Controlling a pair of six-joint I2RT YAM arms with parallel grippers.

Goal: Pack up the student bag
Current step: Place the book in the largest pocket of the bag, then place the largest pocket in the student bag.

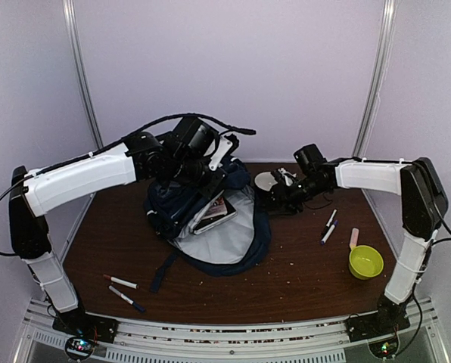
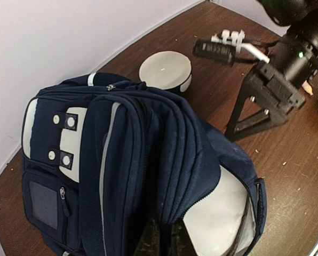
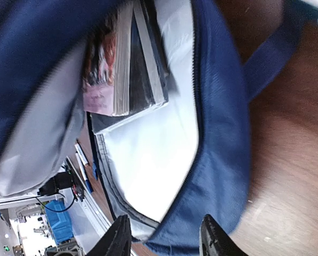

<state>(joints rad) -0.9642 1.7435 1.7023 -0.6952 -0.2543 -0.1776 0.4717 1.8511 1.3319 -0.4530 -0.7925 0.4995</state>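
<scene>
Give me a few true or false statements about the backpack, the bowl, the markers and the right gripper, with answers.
1. The student bag lies open with books inside. True.
2. The yellow-green bowl sits inside the bag. False: it stands on the table right of the bag, apart from it.
3. Two markers lie on the table on the left arm's side. True.
4. The right gripper is clamped on a book. False: its jaws stand apart, holding nothing.
</scene>
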